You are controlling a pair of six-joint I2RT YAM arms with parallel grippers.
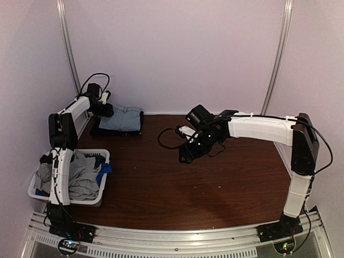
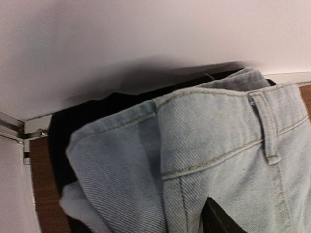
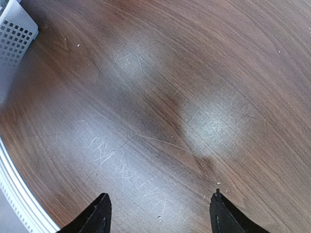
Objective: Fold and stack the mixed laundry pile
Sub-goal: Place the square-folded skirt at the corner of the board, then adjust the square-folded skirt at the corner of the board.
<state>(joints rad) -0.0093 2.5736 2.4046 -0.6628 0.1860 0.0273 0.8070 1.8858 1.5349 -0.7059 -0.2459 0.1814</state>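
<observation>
A folded light-blue denim piece (image 1: 124, 117) lies on a folded black garment (image 1: 115, 130) at the back left of the table. My left gripper (image 1: 106, 109) is at the stack's left edge. In the left wrist view the denim (image 2: 209, 141) fills the frame over the black garment (image 2: 82, 121). Only one dark finger (image 2: 219, 221) shows below the cloth, so I cannot tell how the jaws stand. More laundry, grey (image 1: 80, 177) and bright-blue (image 1: 104, 170) items, sits in the basket. My right gripper (image 1: 185, 156) (image 3: 160, 218) is open and empty, above bare table.
The white slatted basket (image 1: 94, 201) stands at the near left by the left arm's base; its corner shows in the right wrist view (image 3: 14, 34). The wooden table (image 1: 215, 188) meets the back wall behind the stack. A black cable (image 1: 164, 141) loops beside the right gripper.
</observation>
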